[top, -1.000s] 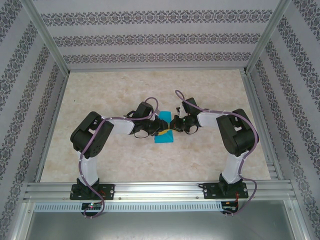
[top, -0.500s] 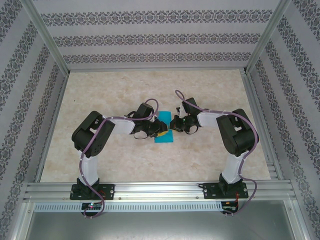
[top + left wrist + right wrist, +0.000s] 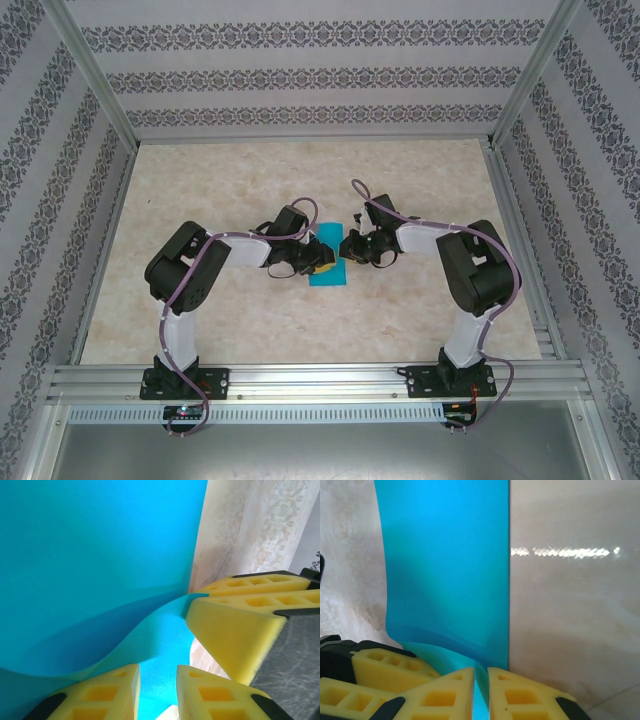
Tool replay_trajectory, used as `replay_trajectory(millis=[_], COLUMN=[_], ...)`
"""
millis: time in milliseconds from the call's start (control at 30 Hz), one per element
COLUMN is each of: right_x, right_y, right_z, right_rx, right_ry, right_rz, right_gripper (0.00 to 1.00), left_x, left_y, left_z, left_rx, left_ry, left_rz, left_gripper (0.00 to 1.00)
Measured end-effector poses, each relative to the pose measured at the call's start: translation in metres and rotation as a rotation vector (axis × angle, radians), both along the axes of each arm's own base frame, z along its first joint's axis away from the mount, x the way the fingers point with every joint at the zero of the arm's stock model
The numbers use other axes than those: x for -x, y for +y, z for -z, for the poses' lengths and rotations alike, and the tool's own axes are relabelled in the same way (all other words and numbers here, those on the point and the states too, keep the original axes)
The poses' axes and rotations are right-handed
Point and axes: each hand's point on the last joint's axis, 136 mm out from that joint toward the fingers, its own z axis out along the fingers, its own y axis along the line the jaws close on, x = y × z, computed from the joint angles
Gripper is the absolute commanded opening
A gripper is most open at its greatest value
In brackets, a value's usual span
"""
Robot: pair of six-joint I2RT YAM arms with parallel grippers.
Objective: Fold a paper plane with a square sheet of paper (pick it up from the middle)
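The square sheet of paper (image 3: pixel 327 272) lies on the counter (image 3: pixel 420 180) near its middle, between the two arms. From the top camera it reads as a small teal-blue patch, partly covered by both wrists.

Left gripper (image 3: pixel 318 262): positioned at the left edge of the sheet. In the left wrist view the sheet (image 3: pixel 100 555) covers most of the field, and its near edge curls upward in a smooth wave. The gripper (image 3: pixel 157 672) has its jaws set narrow, with teal paper visible in the gap between the yellow foam fingers (image 3: pixel 105 692). Whether the jaws actually pinch the sheet cannot be determined.

Right gripper (image 3: pixel 346 248): positioned at the upper right of the sheet, just beside the left gripper. In the right wrist view the sheet (image 3: pixel 450 565) runs away from the camera as a tall strip with a straight right edge, and its near end is lifted off the counter. The gripper (image 3: pixel 481 676) is closed to a thin slit with the paper running into it. The left wrist view agrees: the right gripper's fingers (image 3: pixel 235 630) are nearly closed on a corner of the sheet.
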Motion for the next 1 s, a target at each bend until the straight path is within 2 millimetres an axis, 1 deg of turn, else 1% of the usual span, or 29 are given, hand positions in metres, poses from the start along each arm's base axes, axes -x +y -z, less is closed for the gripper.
replay_trajectory(millis=[300,400,533,633,867,1000], right_x=[0.0,-0.001,-0.003,-0.005,-0.001,0.001], right_y=[-0.005,-0.006,-0.005,-0.005,0.002,0.003], right_z=[0.001,-0.002,-0.012,-0.016,-0.016,-0.007], right_rx=[0.028,0.032,0.025,0.019,0.015,0.02], right_ry=[0.001,-0.01,-0.036,-0.049,-0.052,-0.029], right_rz=[0.013,0.016,0.02,0.02,0.0,-0.004], right_gripper=[0.19,0.19,0.18,0.13,0.11,0.11], left_x=[0.0,0.0,0.0,0.0,-0.001,-0.001], left_y=[0.0,0.0,0.0,0.001,0.001,0.001], left_z=[0.001,0.001,0.001,0.001,0.002,0.002], left_rx=[-0.006,-0.006,-0.007,-0.009,-0.014,-0.013], left_ry=[0.005,0.005,0.005,0.004,0.001,0.002], left_rz=[-0.001,-0.001,-0.002,-0.004,-0.009,-0.009], left_gripper=[0.26,0.27,0.26,0.26,0.26,0.26])
